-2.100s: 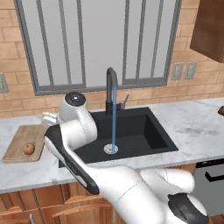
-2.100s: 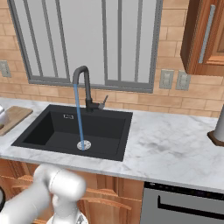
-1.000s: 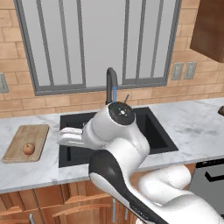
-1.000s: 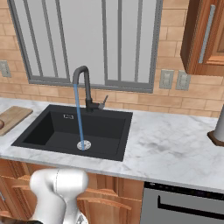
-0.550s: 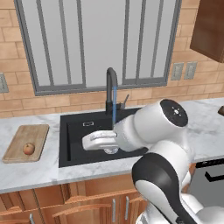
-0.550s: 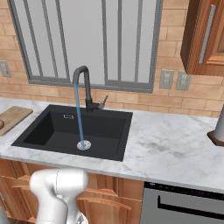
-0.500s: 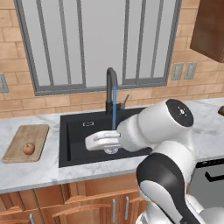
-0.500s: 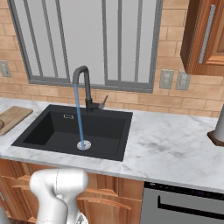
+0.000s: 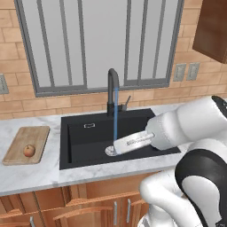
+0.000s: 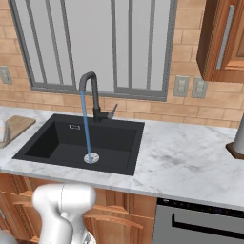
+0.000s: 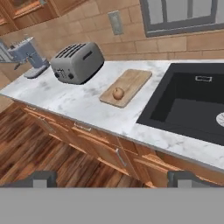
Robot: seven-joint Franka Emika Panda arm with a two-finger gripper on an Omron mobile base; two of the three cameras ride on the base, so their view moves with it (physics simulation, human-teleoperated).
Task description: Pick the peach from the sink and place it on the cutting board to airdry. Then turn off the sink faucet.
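Note:
The peach (image 9: 29, 150) lies on the cutting board (image 9: 22, 141), on the counter left of the sink (image 9: 75, 146). In the hand view the peach (image 11: 118, 93) sits on the near half of the cutting board (image 11: 133, 81), far beyond my gripper (image 11: 113, 178), which is open with nothing between its fingertips (image 11: 43, 178). My white arm (image 9: 177, 126) reaches leftward across the front of the sink. The sink faucet (image 10: 90, 90) still pours a blue stream onto the drain (image 10: 90, 157). Its slim lever (image 10: 113, 110) sticks out on the right.
A silver toaster (image 11: 78, 62) and a grey appliance (image 11: 24, 54) stand on the counter left of the board. Marble counter (image 10: 190, 152) stretches right of the sink, with a dark object (image 10: 237, 138) at its far end. Wood cabinets and an oven front (image 10: 200, 224) lie below.
My arm has swung from the board side rightward across the sink. The peach stays on the board and the water keeps running.

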